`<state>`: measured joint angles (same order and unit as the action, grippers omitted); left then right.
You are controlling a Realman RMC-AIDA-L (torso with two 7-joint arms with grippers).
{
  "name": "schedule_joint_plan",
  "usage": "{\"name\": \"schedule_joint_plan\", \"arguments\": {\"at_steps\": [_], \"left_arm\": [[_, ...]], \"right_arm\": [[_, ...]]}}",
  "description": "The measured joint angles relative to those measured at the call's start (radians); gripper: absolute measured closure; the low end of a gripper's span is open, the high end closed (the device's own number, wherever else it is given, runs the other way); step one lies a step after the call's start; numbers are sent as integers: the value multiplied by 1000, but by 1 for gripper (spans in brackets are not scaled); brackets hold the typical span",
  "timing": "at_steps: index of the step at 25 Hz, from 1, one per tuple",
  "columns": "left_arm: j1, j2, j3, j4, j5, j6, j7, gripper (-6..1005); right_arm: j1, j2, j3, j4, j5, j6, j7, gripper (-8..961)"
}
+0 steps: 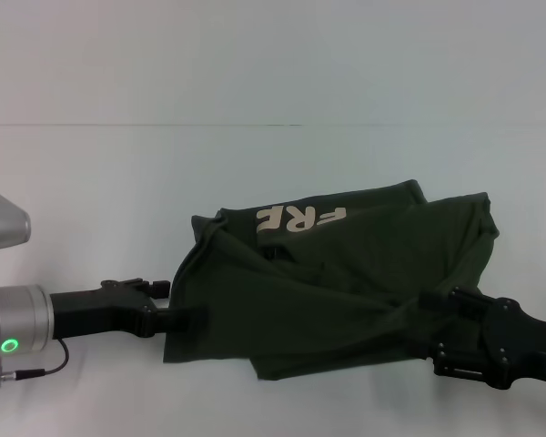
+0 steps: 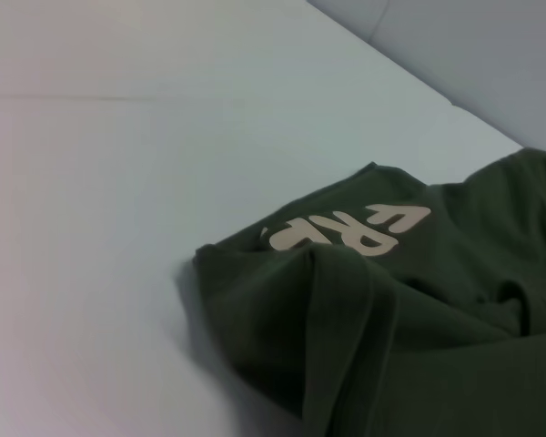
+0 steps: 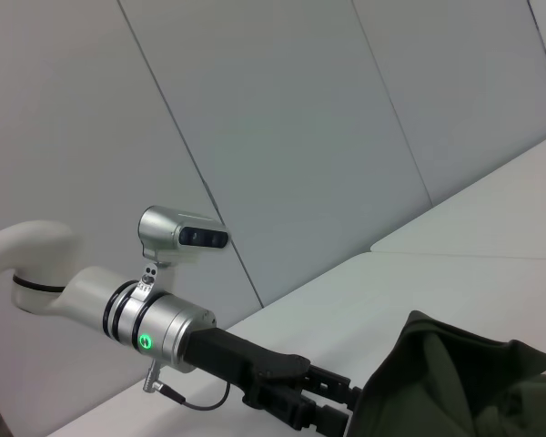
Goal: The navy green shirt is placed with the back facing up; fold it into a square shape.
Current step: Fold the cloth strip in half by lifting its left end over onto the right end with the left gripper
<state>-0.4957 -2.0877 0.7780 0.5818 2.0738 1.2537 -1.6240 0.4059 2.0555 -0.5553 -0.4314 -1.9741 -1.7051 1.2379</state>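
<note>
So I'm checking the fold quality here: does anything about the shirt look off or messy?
Yes. The navy green shirt is bunched and wrinkled, not flat, and part of its front has flipped up, showing cream letters. The left claw and right claw are at its near corners, fingers open.

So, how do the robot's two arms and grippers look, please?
The left arm has a silver cylindrical wrist with a green light, a thin black cable and a grey wrist camera; its upper link is white. The left gripper and the right gripper are angular matte black.
</note>
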Motion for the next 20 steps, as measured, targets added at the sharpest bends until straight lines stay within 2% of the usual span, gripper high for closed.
{"name": "schedule_joint_plan", "arguments": {"at_steps": [4, 15, 20], "left_arm": [[1, -1, 28, -1, 0, -1, -5, 97], [-4, -4, 37, 4, 25, -17, -22, 298], [-10, -3, 36, 5, 26, -17, -31, 505]], "right_arm": [[1, 0, 0, 0, 0, 0, 0, 55], [3, 2, 0, -4, 0, 1, 1, 56], [6, 2, 0, -4, 0, 1, 2, 56]]}}
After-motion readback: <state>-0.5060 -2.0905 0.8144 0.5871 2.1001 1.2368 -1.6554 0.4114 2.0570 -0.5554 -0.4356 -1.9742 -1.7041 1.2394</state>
